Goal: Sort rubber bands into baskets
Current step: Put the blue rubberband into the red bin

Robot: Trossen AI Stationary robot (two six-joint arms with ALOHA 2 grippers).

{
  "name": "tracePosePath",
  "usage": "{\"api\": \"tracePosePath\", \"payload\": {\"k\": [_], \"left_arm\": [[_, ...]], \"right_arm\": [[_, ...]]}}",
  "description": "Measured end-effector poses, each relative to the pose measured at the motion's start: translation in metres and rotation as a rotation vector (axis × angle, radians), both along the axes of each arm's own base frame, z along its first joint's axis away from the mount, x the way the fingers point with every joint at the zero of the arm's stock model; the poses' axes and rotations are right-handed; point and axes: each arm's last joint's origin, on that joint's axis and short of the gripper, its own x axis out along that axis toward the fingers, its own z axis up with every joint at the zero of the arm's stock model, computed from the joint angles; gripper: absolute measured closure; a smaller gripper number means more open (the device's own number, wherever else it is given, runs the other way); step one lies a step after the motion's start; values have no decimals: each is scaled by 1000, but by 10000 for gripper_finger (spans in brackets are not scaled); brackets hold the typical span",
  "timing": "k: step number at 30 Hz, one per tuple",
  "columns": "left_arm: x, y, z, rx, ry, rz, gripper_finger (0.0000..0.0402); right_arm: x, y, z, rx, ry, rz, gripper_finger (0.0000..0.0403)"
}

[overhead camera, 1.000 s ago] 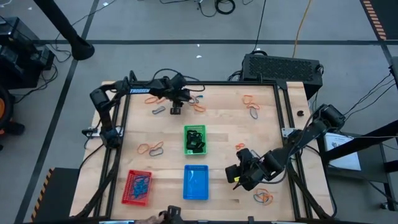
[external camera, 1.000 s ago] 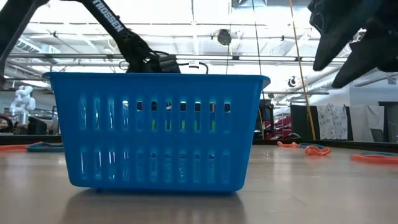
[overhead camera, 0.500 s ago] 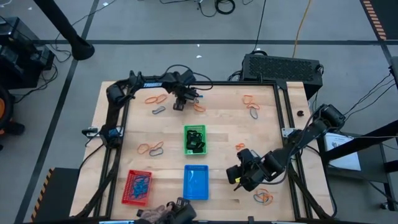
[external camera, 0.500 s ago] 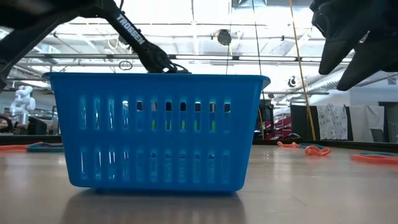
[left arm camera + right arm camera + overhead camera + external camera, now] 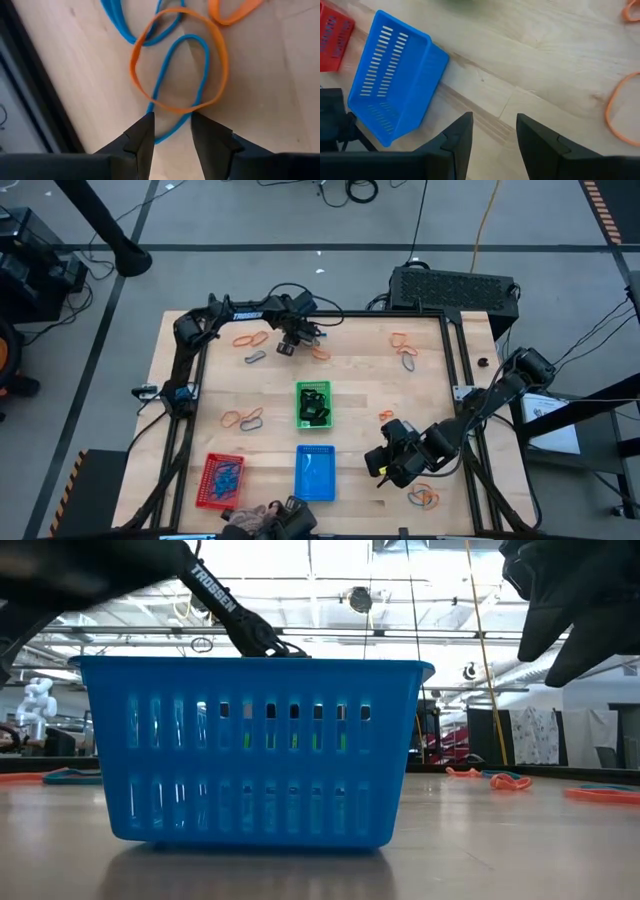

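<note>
An orange rubber band (image 5: 179, 60) lay looped over a blue rubber band (image 5: 181, 80) on the table's (image 5: 360, 380) far side, where the left gripper (image 5: 171, 132) hung just above them, fingers parted and empty, while the right gripper (image 5: 492, 132), also parted and empty, hovered beside the blue basket (image 5: 390, 92).

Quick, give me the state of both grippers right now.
Left gripper: open, holding nothing, poised over an orange rubber band crossed with a blue rubber band.
Right gripper: open, holding nothing, above bare table near the blue basket.
</note>
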Motion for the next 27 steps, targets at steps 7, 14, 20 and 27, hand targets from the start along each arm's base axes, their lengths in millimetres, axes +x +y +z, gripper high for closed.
{"api": "tracePosePath", "payload": {"k": [7,14,20,27], "left_arm": [[-3,-2,-19,-84,79,60,293],[-5,-5,-20,-140,64,181,392],[-8,-8,-3,-191,5,267,398],[-24,-32,38,-265,74,289,400]], "right_arm": [[0,0,0,0,-1,3,259],[0,1,0,19,14,18,259],[-1,3,0,35,19,36,259],[-1,3,0,-5,18,89,259]]}}
